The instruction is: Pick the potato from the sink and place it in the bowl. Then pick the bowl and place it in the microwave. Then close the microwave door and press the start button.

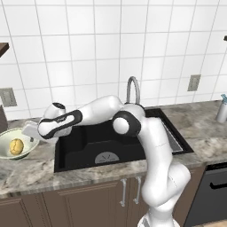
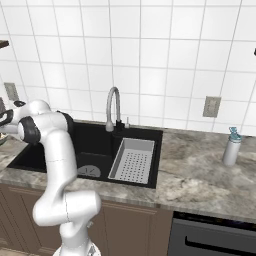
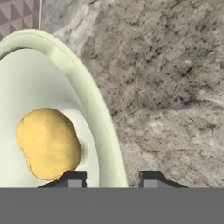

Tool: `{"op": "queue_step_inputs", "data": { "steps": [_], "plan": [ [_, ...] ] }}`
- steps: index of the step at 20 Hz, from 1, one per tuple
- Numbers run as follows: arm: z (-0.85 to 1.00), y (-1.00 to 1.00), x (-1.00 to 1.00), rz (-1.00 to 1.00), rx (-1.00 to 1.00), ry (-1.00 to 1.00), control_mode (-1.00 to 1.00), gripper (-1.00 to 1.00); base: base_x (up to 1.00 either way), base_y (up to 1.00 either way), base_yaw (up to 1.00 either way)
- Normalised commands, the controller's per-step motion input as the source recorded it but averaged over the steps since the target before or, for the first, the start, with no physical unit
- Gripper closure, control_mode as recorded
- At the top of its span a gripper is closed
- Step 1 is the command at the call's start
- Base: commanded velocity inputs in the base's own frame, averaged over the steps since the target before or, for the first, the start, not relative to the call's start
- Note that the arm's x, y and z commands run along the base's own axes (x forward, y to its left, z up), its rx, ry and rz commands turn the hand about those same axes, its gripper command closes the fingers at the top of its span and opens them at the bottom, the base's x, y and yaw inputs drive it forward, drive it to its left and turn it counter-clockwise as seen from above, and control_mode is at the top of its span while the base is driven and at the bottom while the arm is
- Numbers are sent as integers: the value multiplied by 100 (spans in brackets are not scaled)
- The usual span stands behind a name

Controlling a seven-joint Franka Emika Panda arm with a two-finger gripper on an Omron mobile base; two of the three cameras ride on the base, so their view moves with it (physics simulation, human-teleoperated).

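From the left base view the arm reaches across the black sink (image 1: 111,144) to the bowl (image 1: 9,154), which sits on the marble bench (image 1: 31,173) just left of the basin; the potato (image 1: 16,146) already lies inside it, so the first step looks done and the pick of the bowl is in hand. The hand hangs right at the bowl's near edge, and the fingers are hidden behind the wrist there. From the right base view the arm bends away to the far left of the sink (image 2: 95,150), with a grey drain tray (image 2: 132,160) sitting in the basin's right half and a spray bottle (image 2: 231,146) standing well apart on the bench. In the hand view the fingers (image 3: 111,180) straddle the pale rim of the bowl (image 3: 94,109), one tip inside beside the potato (image 3: 48,143), the other outside over the bench (image 3: 166,87); they stand part open, and I cannot tell whether they pinch the rim yet. To my eye the next move calls for a firm pinch on that thin rim, then a level lift so the potato does not roll out
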Motion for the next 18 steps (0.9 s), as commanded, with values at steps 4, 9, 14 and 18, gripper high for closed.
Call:
{"op": "queue_step_inputs", "data": {
  "steps": [4,9,14,18],
  "plan": [
    [0,-11,-4,-1,1,5,-100,100,0,0,0],
    [42,-57,-16,-2,3,0,-100,100,0,0,0],
    [90,-79,-8,-1,2,9,-100,100,0,0,0],
    [100,-83,-27,-1,0,5,-100,100,0,0,0]
  ]
}}
